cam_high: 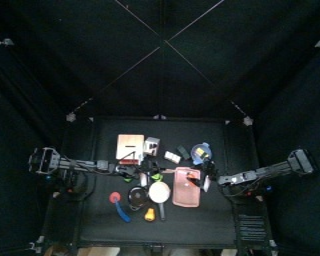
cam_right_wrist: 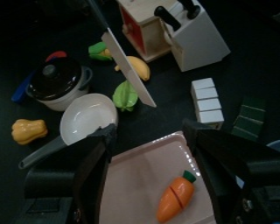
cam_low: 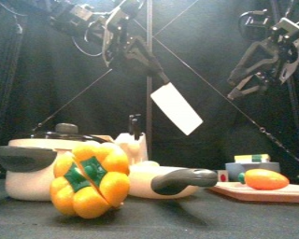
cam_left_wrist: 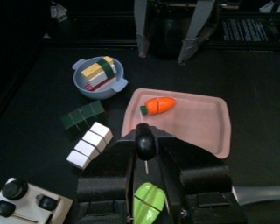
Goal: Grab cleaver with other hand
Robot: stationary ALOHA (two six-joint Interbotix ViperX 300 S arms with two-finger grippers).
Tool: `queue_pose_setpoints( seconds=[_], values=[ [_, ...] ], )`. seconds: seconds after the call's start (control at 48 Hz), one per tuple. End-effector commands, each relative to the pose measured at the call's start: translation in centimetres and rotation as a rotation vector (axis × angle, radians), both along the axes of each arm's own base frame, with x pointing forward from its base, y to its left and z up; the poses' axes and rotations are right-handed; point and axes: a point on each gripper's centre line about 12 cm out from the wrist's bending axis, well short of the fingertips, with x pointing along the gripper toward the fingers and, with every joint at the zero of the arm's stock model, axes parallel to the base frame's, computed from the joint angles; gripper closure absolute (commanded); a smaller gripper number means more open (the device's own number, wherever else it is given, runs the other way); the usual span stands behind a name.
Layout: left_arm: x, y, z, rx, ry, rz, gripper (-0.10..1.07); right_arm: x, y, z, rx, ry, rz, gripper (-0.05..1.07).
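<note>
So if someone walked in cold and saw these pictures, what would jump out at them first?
Most likely the cleaver hanging in mid-air above the table, its pale blade tilted, held up by the left gripper. Next, in the front view, the yellow bell pepper looms right at the table's front edge, with the white frying pan just behind it. The right gripper hovers with its jaws wide open over the pink cutting board that carries a toy carrot.

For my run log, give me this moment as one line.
left end effector: shut on cleaver, held aloft | right end effector: open, apart from cleaver | handover: not yet done
</note>
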Motion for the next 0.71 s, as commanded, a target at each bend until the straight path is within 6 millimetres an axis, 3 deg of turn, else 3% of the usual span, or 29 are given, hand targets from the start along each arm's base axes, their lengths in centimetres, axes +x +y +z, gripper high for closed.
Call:
queue_pose_setpoints(
  seconds=[0.0, 0.167, 0.479, 0.688],
  values=[
    [1.1, 0.6, 1.2, -0.011, -0.037, -0.013, 0.41, -0.1, -0.3, 0.7, -0.003, -0.021, -0.021, 0.09],
    [2.7, 0.7, 1.4, -0.062, -0.065, -0.101, 0.41, -0.2, -0.3, 0.6, 0.0, -0.022, -0.026, 0.09],
    [4.8, 1.7, -0.2, -0.101, -0.049, -0.148, 0.41, -0.4, -0.4, 0.7, 0.013, -0.027, -0.032, 0.09],
    [5.5, 1.6, 0.4, -0.107, -0.086, -0.252, 0.41, -0.7, -0.4, 0.9, 0.035, -0.038, -0.038, 0.09]
  ],
)
